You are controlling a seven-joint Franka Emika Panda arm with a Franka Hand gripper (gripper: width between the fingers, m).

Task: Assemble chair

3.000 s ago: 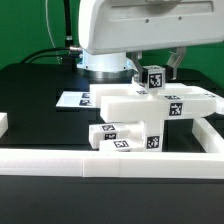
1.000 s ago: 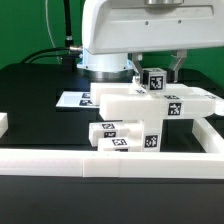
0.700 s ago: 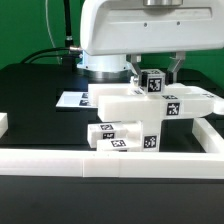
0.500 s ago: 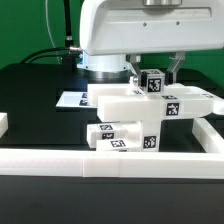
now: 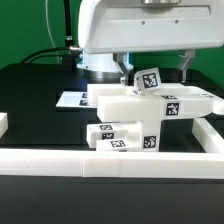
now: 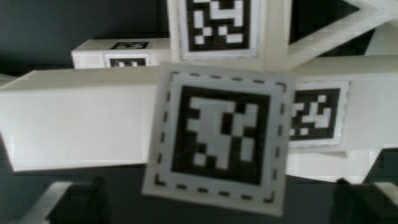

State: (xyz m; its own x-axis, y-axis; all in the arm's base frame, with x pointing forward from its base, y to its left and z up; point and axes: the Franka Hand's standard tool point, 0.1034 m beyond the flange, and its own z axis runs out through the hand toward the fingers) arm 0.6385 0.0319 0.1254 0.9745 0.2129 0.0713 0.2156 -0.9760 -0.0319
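Note:
A small white chair cube [image 5: 148, 79] with a black-and-white tag sits tilted on top of a long white chair panel [image 5: 120, 103]. My gripper [image 5: 157, 72] hangs over the cube, open. Its fingers [image 5: 127, 70] stand clear on either side of the cube. In the wrist view the cube's tag [image 6: 217, 130] fills the middle, askew, with the panel [image 6: 71, 120] behind it and my gripper [image 6: 217, 205] open around it. More tagged chair blocks [image 5: 125, 136] lie stacked below the panel, nearer the camera.
The marker board [image 5: 70, 100] lies flat on the black table at the exterior view's left. A plain white border rail [image 5: 90, 165] runs along the front and up the exterior view's right side [image 5: 213, 135]. The arm's white body fills the top.
The fingers have spread apart and let go of the cube. The cube, upright before, now leans to one side on the panel.

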